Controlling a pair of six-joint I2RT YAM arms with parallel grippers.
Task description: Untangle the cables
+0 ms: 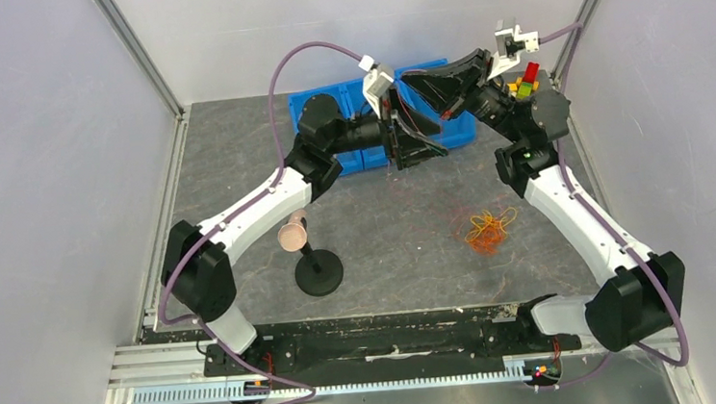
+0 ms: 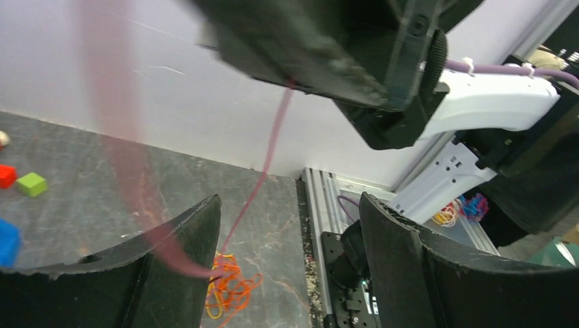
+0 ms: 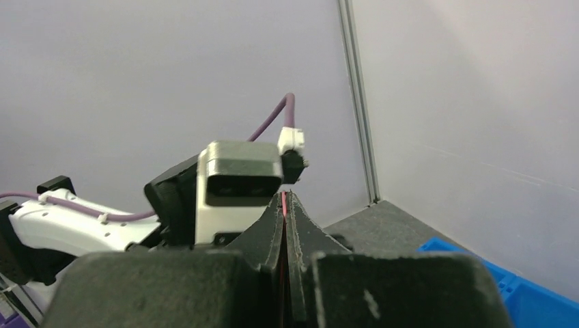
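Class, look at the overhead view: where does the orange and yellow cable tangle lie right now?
The cable tangle lies on the table's right half, between the black stand and the right arm, nearer the arm.

Left arm (image 1: 249, 213) and right arm (image 1: 577, 212): white shells, black joints, mauve hoses (image 3: 270, 122) clipped along them; left hand (image 2: 287, 212) and right hand (image 3: 285, 205) matte black.

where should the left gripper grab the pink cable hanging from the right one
Best grip the pink cable on its straight span, midway between the shut right gripper and the orange tangle. There it hangs free as a single taut strand. Bring the open left gripper in sideways, fingers either side; lower down it vanishes into loops.
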